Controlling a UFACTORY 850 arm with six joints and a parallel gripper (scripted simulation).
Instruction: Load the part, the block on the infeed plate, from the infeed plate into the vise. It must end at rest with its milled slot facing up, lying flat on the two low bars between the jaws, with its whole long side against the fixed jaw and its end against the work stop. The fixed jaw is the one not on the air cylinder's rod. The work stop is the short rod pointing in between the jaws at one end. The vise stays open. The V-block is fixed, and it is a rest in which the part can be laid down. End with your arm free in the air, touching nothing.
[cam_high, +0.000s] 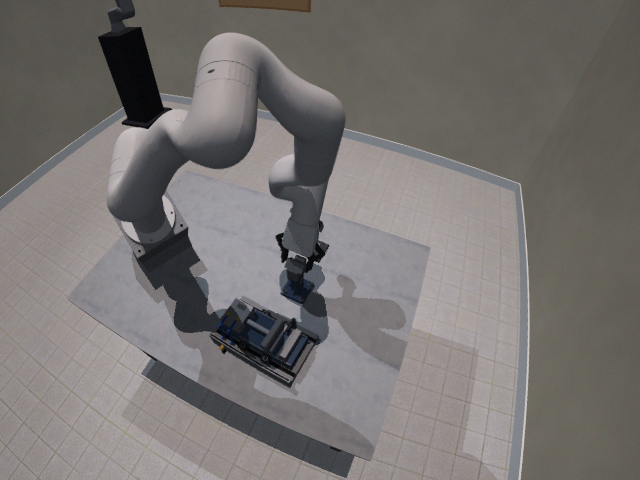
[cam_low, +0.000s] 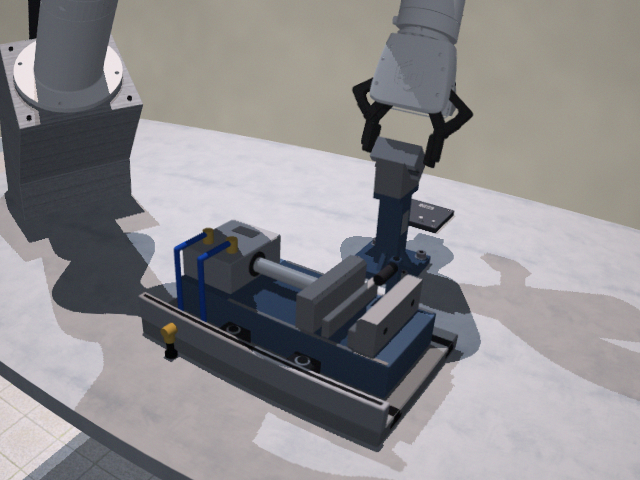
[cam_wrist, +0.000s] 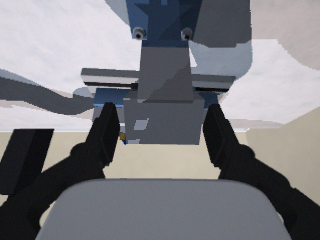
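Note:
The part, a grey block (cam_low: 395, 166), rests upright on the blue V-block post (cam_low: 390, 227) just behind the vise. My gripper (cam_low: 398, 144) is open, with one finger on each side of the block's upper end and small gaps showing. In the wrist view the block (cam_wrist: 164, 107) lies between the two black fingers of the gripper (cam_wrist: 162, 135). The vise (cam_low: 310, 320) stands open: the moving jaw (cam_low: 330, 291) on the cylinder rod, the fixed jaw (cam_low: 385, 315), and the work stop rod (cam_low: 386, 272) at the far end. I cannot see the milled slot.
The dark infeed plate (cam_low: 431, 214) lies bare behind the V-block. The air cylinder (cam_low: 232, 258) with blue hoses sits at the vise's left end. My arm's base pedestal (cam_low: 67, 129) stands at the far left. A yellow-topped knob (cam_low: 169, 338) is on the vise's front rail.

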